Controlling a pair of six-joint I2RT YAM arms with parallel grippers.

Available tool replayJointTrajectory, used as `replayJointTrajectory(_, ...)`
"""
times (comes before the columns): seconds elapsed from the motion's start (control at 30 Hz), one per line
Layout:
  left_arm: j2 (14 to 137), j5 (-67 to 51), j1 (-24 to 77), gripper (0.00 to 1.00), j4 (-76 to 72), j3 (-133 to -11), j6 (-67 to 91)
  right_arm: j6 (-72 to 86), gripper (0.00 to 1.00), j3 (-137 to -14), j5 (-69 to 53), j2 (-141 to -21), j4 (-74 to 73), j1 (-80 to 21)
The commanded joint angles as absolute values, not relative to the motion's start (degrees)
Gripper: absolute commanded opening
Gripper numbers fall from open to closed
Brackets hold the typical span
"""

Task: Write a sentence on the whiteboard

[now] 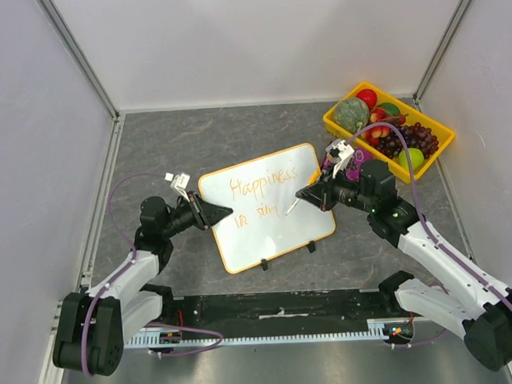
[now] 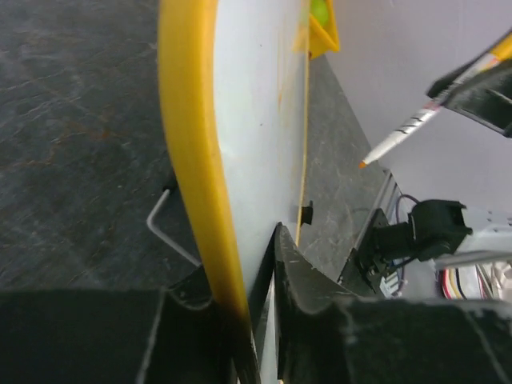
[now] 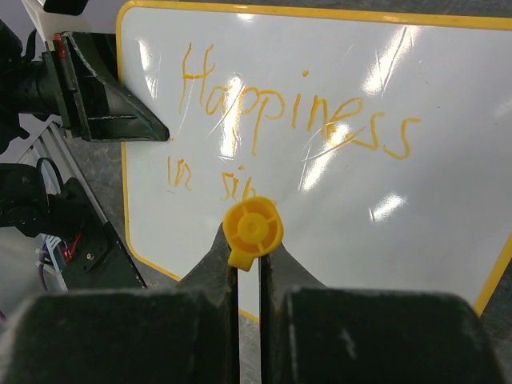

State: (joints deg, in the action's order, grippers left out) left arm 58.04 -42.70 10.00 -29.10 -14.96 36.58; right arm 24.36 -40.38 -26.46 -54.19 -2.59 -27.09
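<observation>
Whiteboard [image 1: 271,238] lies in the middle of the gray table [image 1: 152,145], seen from the top. The sentence [image 1: 264,188] on it is orange. It says "Happiness", and under that "in" and a few more letters, so I think it is not finished. The left gripper [image 1: 216,216] is at the board's 9 o'clock edge. The right gripper [image 1: 305,193] comes in from 3 o'clock with a marker [image 1: 291,206] pointing at the second line. A yellow fruit tray [image 1: 331,119] sits at 2 o'clock.

From the left wrist, the board's yellow rim runs right between the two jaws. They pinch the whiteboard's edge. The marker's orange tip is at 2 o'clock and looks just off the board.

From the right wrist, the jaws squeeze tight on the marker, and its round yellow end shows between them. The words sit at 12 o'clock.

What could go wrong? If the left pinch is weak, the board may slide when the marker pushes, and the letters will wobble. If the marker drags low, it could smear the fresh writing.
</observation>
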Motion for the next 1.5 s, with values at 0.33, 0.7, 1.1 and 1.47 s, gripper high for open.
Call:
replayJointTrajectory(0.33,59.2,-46.8,10.2,0.02,-33.7,-11.8,30.2,21.8,0.00,-36.4,-21.5,-47.3,0.1,-26.8)
replayJointTrajectory(0.7,58.1,-46.8,10.2,0.02,-34.2,-11.2,30.5,21.4,0.00,-34.0,-18.7,-45.3,3.6,-26.8)
replayJointTrajectory(1.1,58.9,-46.8,10.3,0.02,-34.8,-11.2,30.8,23.3,0.00,-35.2,-14.5,-49.7,13.7,-30.0)
replayJointTrajectory(1.47,59.8,-47.2,10.1,0.02,-35.6,-11.3,31.1,21.2,0.00,-32.4,-0.5,-51.7,17.1,-38.3)
